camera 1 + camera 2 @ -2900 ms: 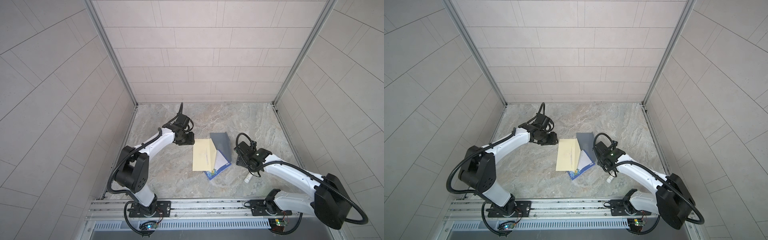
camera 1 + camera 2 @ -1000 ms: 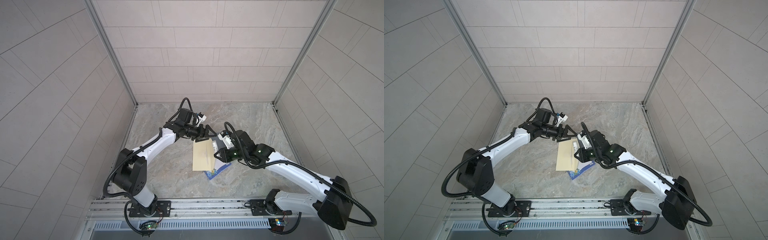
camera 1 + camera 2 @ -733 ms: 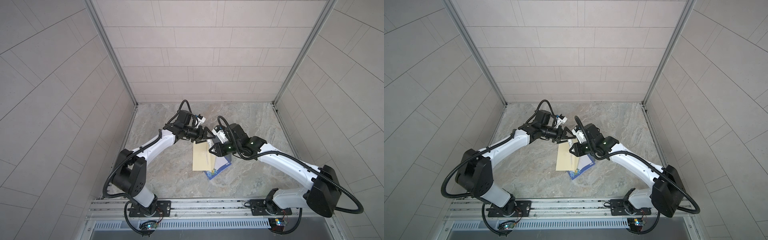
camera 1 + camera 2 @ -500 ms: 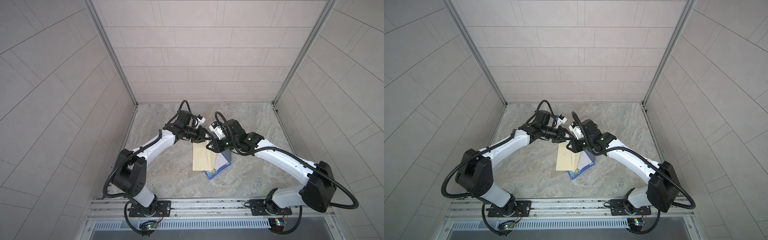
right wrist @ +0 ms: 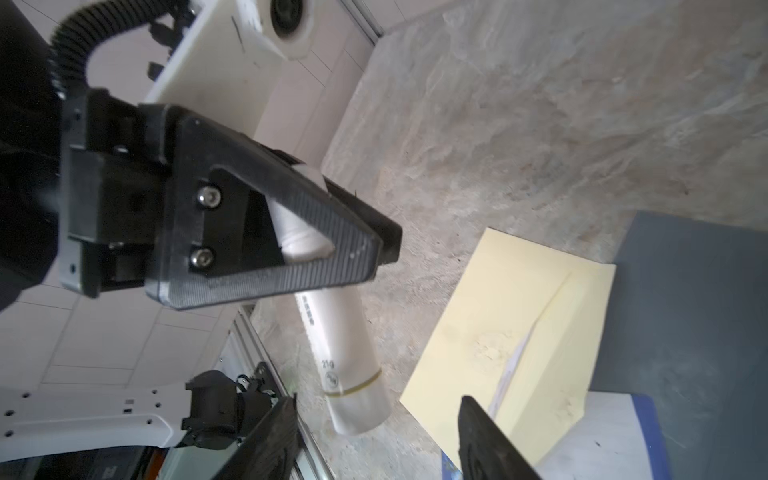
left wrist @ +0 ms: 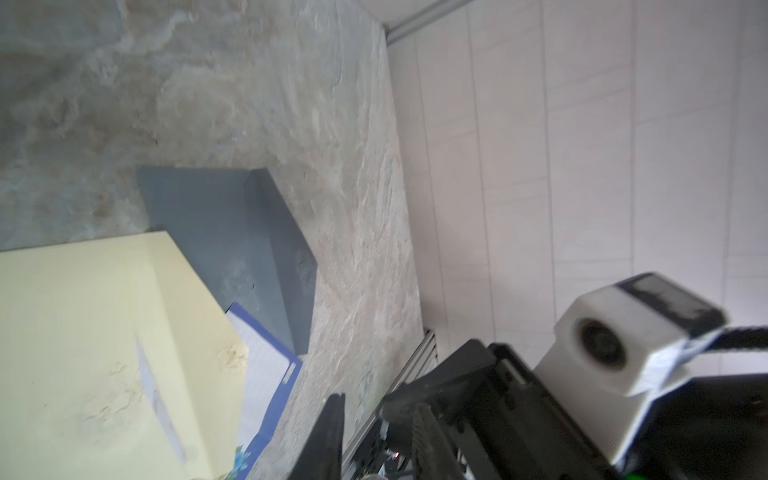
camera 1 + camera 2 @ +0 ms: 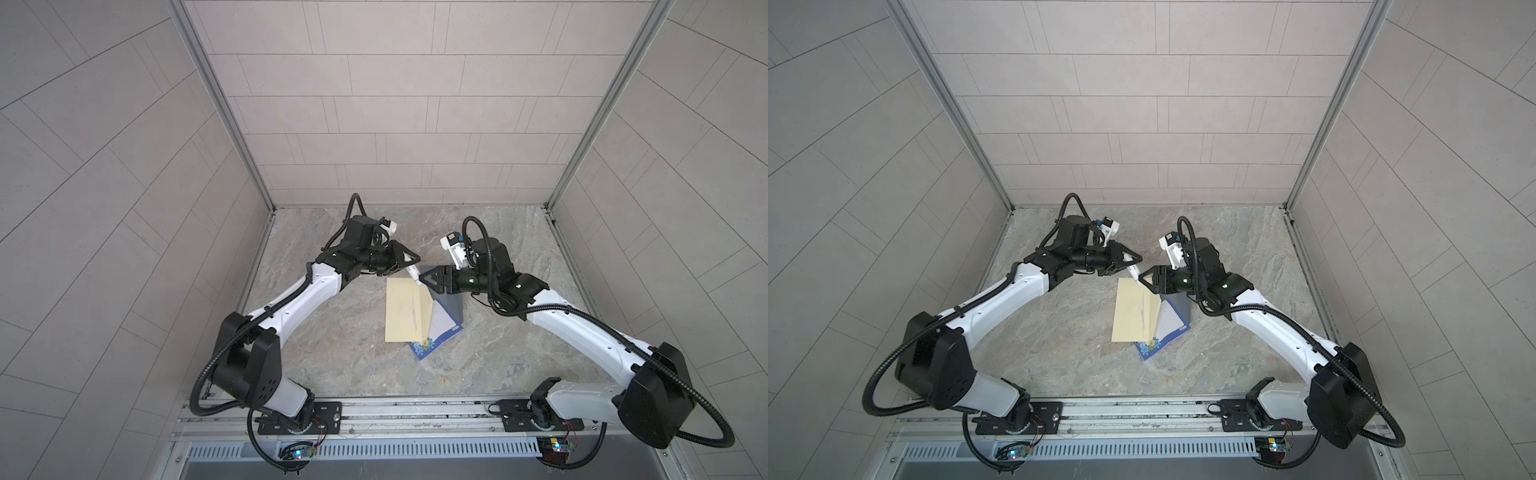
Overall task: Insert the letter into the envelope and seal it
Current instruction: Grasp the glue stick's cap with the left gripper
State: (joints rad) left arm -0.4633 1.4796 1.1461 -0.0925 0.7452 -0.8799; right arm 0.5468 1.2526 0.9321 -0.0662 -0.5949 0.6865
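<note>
Now the glue stick [image 5: 345,353] has changed sides: the left end effector [image 5: 384,245] clamps it, the right end effector [image 7: 424,277] has let go and stands open, and the letter [image 7: 440,328] is already inside the envelope [image 7: 405,311] on the counter [image 7: 332,353], so gluing doesn't look premature.

Soft, even light is falling from above in both top views, and the arms are casting only pale, diffuse shadows on the marbled tabletop [image 7: 353,361]. Wall seams are bowing toward the frame edges. In the left wrist view the yellow envelope [image 6: 104,332] is blurring close to the lens. In the right wrist view the left pincer [image 5: 386,245] is showing crisp, the white glue stick [image 5: 345,357] is glowing, and the fingers [image 5: 274,440] of the right pincer [image 5: 376,401] are smearing dark.
</note>
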